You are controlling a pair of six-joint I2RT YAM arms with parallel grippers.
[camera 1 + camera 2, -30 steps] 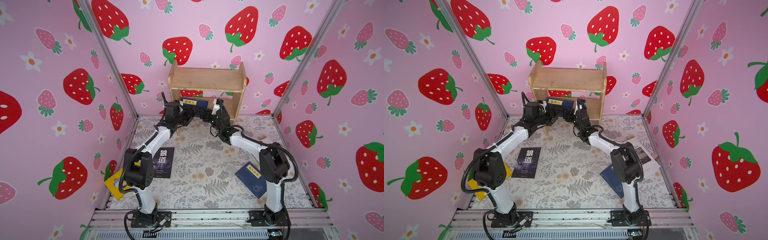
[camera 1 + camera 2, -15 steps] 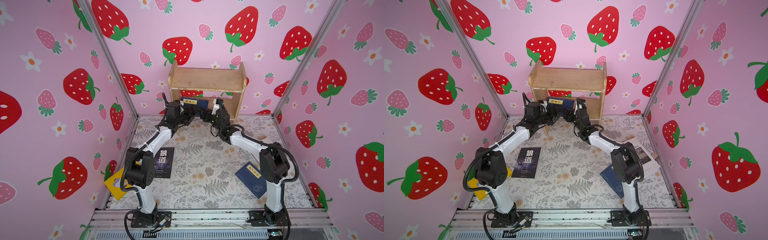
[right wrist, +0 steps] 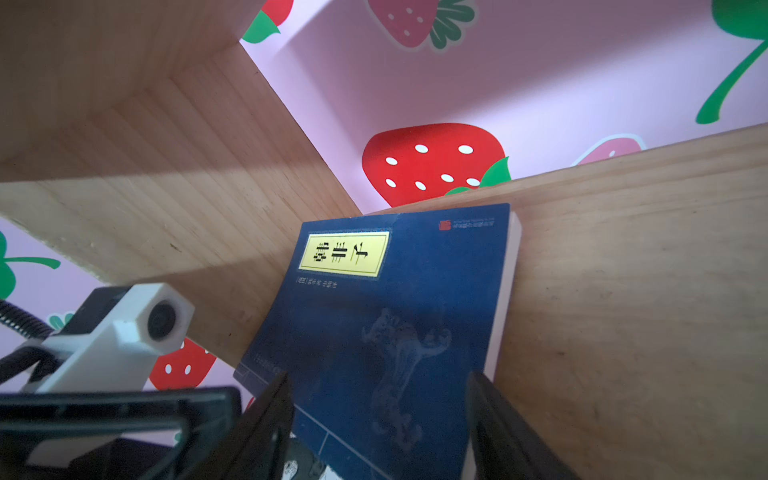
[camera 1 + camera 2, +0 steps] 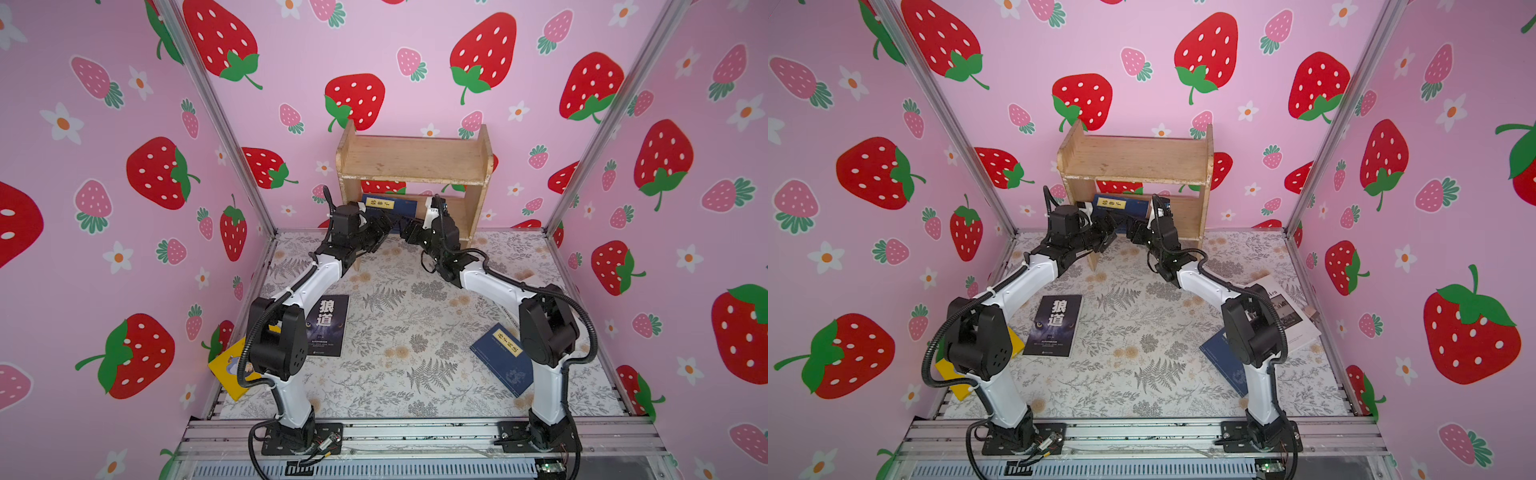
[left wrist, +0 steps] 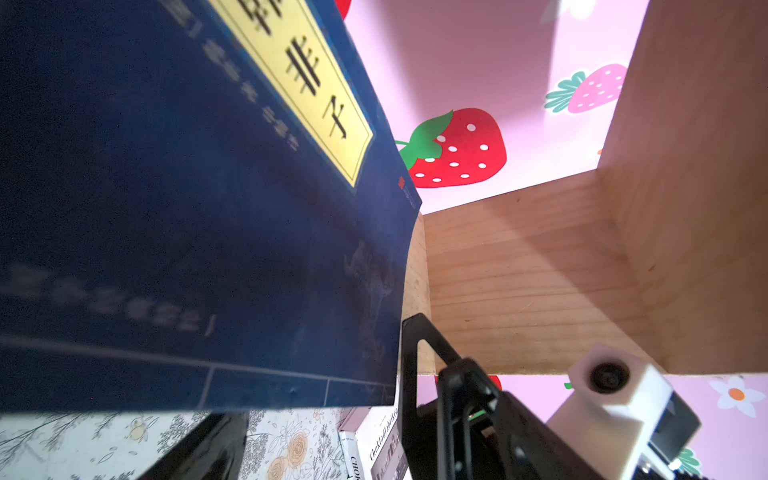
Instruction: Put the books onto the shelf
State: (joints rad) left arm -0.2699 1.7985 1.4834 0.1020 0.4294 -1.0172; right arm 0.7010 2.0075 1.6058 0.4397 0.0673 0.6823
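Note:
The light-wood shelf stands against the back wall. A navy book with a yellow label rests tilted in its lower tier, cover facing out. My left gripper is open at the book's lower left. In the left wrist view the cover fills the frame above one finger. My right gripper stands open right beside it, with its fingers spread in front of the cover.
On the floral mat lie a black book, a yellow book under the left arm, another navy book by the right arm, and a white book near the right wall. The shelf's top tier is bare.
Hardly anything: the left gripper is still in the same place by the shelf. The navy book and the right gripper stay where they were.

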